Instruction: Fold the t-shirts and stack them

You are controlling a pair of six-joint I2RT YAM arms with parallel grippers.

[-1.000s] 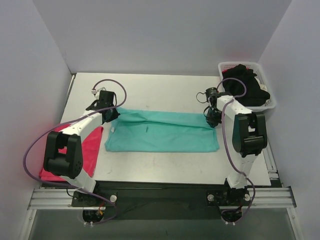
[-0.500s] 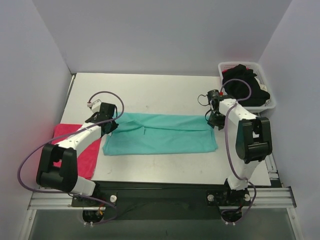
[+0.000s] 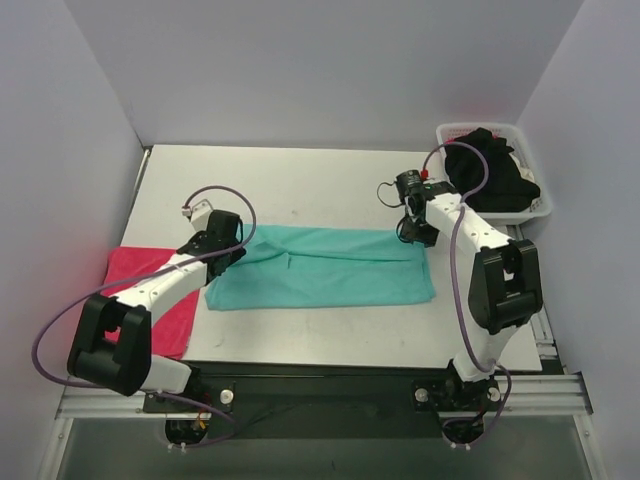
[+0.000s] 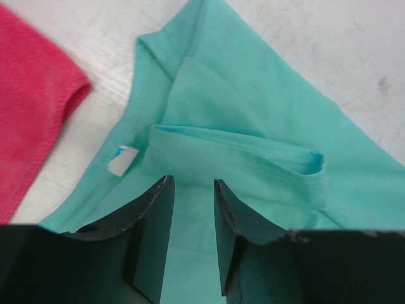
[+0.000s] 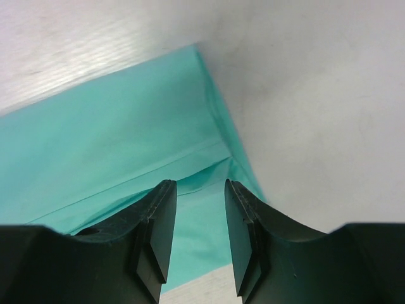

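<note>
The left end effector (image 4: 190, 190) is partly open over the bunched left end of the teal-green t-shirt (image 3: 320, 267), with nothing between its fingers. The right end effector (image 5: 197, 190) is also partly open and empty, over the shirt's far right corner. The shirt lies folded in a long band on the worktop (image 3: 320, 185), just beside the pinkish-red t-shirt (image 3: 172, 318).
</note>
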